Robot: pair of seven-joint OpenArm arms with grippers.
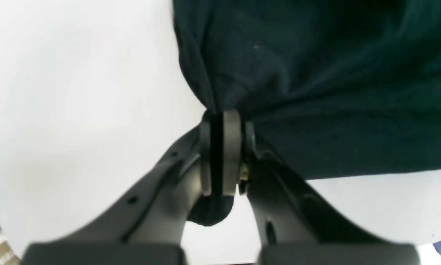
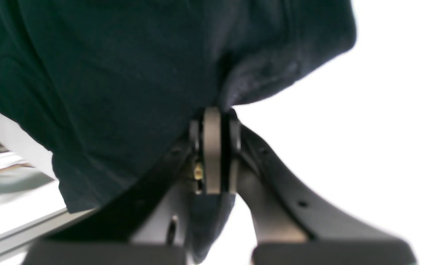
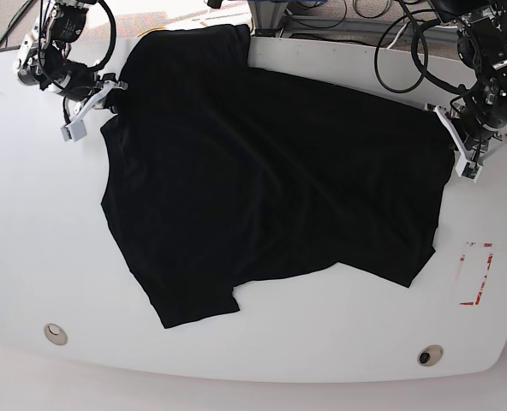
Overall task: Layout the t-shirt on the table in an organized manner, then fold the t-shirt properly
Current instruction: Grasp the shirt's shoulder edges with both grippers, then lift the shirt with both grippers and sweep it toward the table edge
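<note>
The black t-shirt (image 3: 262, 171) lies spread and creased across the white table (image 3: 322, 360). One sleeve points toward the front edge and another toward the back. At the base view's right, my left gripper (image 3: 444, 120) is shut on the shirt's edge. In the left wrist view that left gripper (image 1: 224, 119) pinches a fold of the dark cloth (image 1: 316, 92), and a tuft hangs below the pads. At the base view's left, my right gripper (image 3: 112, 92) is shut on the opposite edge. In the right wrist view this right gripper (image 2: 216, 112) clamps the cloth (image 2: 113, 73).
A red tape rectangle (image 3: 476, 274) marks the table near its right edge. Two small round holes (image 3: 55, 333) (image 3: 429, 354) sit near the front edge. Cables (image 3: 408, 51) and frame parts crowd the back behind the table.
</note>
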